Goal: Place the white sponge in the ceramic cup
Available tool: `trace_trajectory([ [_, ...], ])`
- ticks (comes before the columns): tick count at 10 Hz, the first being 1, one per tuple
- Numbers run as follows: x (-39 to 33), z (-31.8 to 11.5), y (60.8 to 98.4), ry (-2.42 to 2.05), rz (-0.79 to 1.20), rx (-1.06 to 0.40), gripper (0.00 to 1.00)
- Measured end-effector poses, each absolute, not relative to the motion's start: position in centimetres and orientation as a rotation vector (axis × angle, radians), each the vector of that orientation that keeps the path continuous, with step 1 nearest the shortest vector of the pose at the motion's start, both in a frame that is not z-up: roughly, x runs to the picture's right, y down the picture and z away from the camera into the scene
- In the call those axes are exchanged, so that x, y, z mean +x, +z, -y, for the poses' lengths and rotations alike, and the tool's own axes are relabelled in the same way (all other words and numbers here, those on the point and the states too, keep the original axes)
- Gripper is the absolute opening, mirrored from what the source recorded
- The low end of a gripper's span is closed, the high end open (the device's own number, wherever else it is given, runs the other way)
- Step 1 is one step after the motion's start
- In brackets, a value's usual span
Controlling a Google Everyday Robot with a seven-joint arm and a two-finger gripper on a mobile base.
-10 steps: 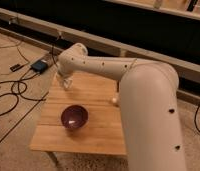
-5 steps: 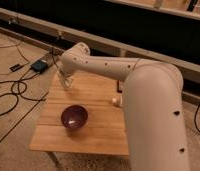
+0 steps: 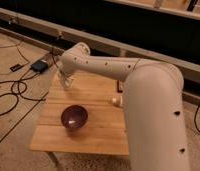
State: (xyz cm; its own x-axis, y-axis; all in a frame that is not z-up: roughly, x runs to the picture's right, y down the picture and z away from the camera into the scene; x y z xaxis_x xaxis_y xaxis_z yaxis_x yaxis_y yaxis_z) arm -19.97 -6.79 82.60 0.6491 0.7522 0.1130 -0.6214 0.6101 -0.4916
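Observation:
My gripper [image 3: 66, 81] hangs at the end of the long white arm [image 3: 108, 67], well above the far left part of the wooden table [image 3: 98, 127]. It is shut. I cannot make out anything between its fingers. The white sponge does not show as a separate thing. The ceramic cup is not clearly visible either. A pale shape right at the gripper could be the cup or part of the fingers, and I cannot tell which.
A wide dark maroon bowl [image 3: 74, 116] stands on the table's left front, nearer than the gripper. A small pale object [image 3: 114, 101] and a bit of red [image 3: 119, 88] peek out beside the arm. Cables [image 3: 13, 92] and a black box [image 3: 39, 65] lie on the floor at left.
The gripper has hardly moved over the table's far left part. The bowl has not moved.

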Motion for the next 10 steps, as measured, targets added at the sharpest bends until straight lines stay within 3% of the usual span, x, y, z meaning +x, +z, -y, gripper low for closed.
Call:
trace_trajectory([
  [5, -19.9, 7.0, 83.0, 0.81, 0.325, -0.429, 0.01],
  [10, -20.6, 8.0, 85.7, 0.786, 0.354, -0.402, 0.01],
])
